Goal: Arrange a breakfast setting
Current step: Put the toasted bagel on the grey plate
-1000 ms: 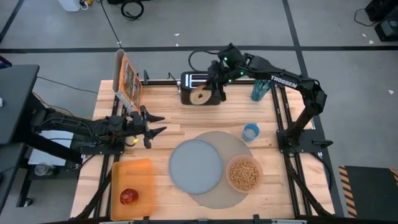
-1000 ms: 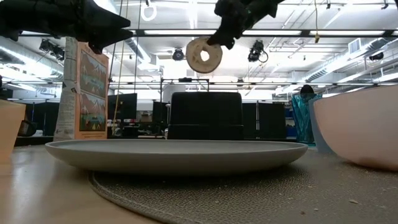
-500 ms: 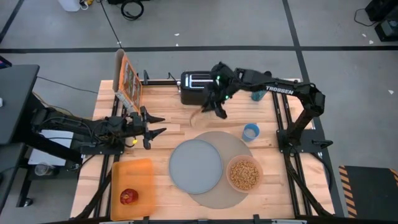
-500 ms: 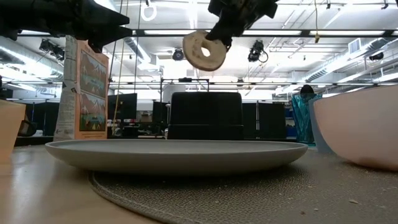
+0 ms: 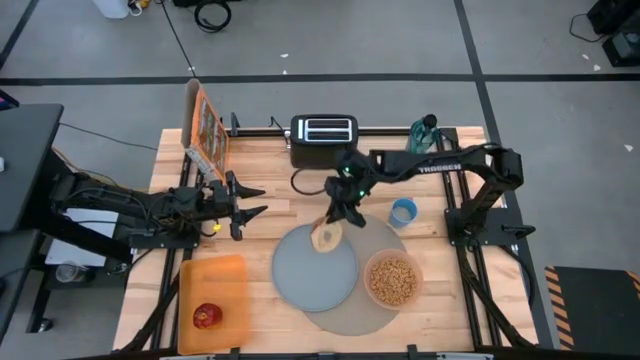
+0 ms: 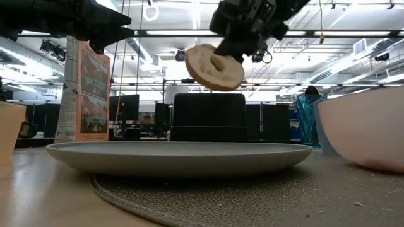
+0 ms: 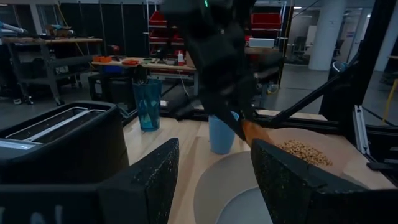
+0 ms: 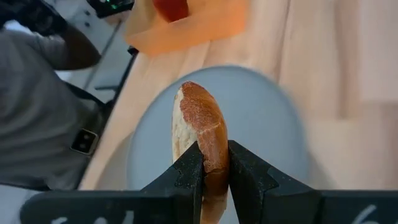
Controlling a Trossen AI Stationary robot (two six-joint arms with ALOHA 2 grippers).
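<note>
Right gripper (image 5: 337, 222) pinches bagel half (image 5: 326, 237) by its edge, in the air over the far rim of the blue-grey plate (image 5: 314, 270). Plate sits on the grey mat (image 5: 385, 235), pink bowl (image 5: 393, 279) beside it. Left gripper (image 5: 249, 201) waits with fingers spread, empty, well apart from plate. Apple (image 5: 207, 317) lies in orange tray (image 5: 213, 280).
</note>
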